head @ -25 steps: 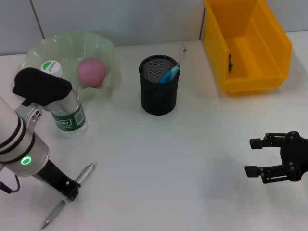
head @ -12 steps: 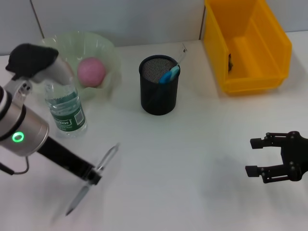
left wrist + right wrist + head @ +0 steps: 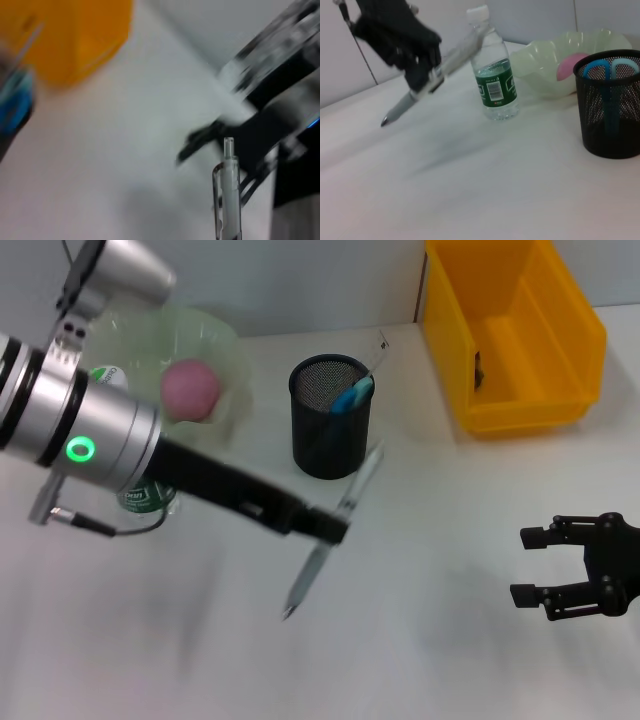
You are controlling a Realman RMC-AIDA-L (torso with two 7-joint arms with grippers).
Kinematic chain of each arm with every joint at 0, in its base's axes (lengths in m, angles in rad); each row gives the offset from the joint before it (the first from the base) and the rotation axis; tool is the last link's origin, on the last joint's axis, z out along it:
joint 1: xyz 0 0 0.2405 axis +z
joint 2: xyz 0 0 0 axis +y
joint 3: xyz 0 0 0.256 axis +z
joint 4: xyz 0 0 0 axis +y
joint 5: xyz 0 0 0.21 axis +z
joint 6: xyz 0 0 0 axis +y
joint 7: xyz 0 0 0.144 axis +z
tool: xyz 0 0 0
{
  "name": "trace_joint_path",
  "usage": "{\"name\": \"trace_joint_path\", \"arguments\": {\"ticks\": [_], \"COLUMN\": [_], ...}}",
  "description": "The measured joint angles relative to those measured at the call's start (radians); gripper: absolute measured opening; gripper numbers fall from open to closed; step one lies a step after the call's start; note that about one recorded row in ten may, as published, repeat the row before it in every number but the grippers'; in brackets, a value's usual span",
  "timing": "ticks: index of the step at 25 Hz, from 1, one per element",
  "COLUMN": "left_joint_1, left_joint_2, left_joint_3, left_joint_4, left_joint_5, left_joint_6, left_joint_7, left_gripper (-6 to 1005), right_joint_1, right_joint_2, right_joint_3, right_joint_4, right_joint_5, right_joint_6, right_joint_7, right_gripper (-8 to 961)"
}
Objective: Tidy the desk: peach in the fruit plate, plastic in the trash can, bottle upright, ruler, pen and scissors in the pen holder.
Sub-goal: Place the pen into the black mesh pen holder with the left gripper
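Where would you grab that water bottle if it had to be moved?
Around its straight middle, at the green label, coming in level from the side. The bottle stands upright on the table, so its round body offers two opposite walls for a claw to close on, while the cap is narrow. The bowl sits close behind it, so the open front side is probably easier.

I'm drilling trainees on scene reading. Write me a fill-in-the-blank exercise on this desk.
1. The left hand holds a ____ above the table.
2. The peach lies in the ____.
3. The water bottle stands ____.
4. The blue-handled scissors sit in the ____.

Missing words: pen; fruit plate; upright; pen holder
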Motion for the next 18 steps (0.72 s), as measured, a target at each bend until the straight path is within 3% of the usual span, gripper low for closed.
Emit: {"name": "trace_joint_path", "arguments": {"ticks": [9, 18], "left_joint_1": [-0.007, 0.047], "left_joint_2": [-0.006, -0.009], "left_joint_3": [0.021, 0.187], "left_joint_4": [-0.066, -0.106], "left_joint_5": [-0.249, -0.572], "left_joint_6": [-0.194, -0.536], "left_joint_7": [0.222, 0.487], "left_gripper": [138, 139], "right_joint_1": [0.0, 0.003], "right_joint_2": [0.0, 0.0], "right_joint_3": [0.002, 0.002], "right_joint_4": [-0.008, -0.009], "right_joint_5": [0.0, 0.0], "right_joint_6": [-0.007, -0.009], "right_joint_7": [0.014, 0.022], "right_gripper": [834, 834]}}
